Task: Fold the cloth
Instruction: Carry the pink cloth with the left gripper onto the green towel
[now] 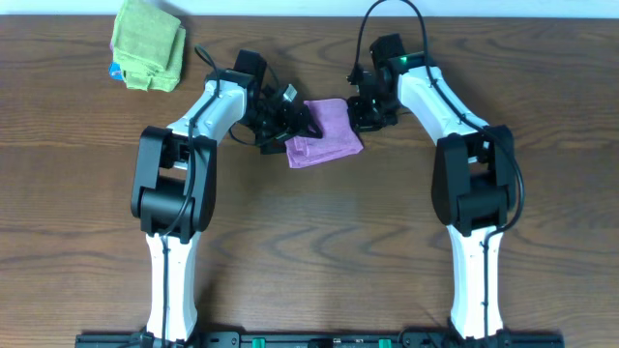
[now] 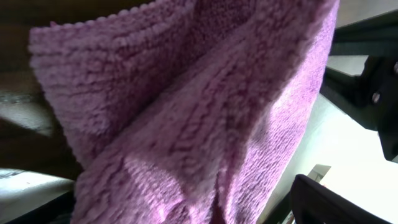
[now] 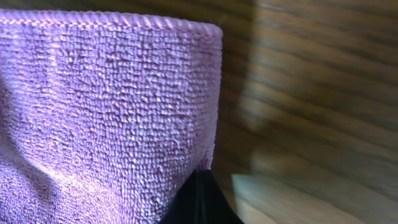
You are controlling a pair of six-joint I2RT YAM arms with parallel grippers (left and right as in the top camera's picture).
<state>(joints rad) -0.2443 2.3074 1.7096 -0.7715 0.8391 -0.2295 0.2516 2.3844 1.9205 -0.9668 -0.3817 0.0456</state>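
A purple terry cloth (image 1: 327,135) lies partly folded at the back middle of the wooden table (image 1: 319,242), between my two grippers. My left gripper (image 1: 298,124) is at the cloth's left edge, open. In the left wrist view the cloth (image 2: 186,112) hangs in folds over most of the picture and hides the fingers. My right gripper (image 1: 360,118) is at the cloth's right edge. In the right wrist view its black fingertips (image 3: 200,194) are pressed together on the lower corner of the cloth (image 3: 106,106), whose hemmed edge runs along the top.
A folded green cloth (image 1: 148,43) lies at the back left corner with a small blue item (image 1: 115,70) under its left edge. Black parts of the other arm (image 2: 367,81) show at the right of the left wrist view.
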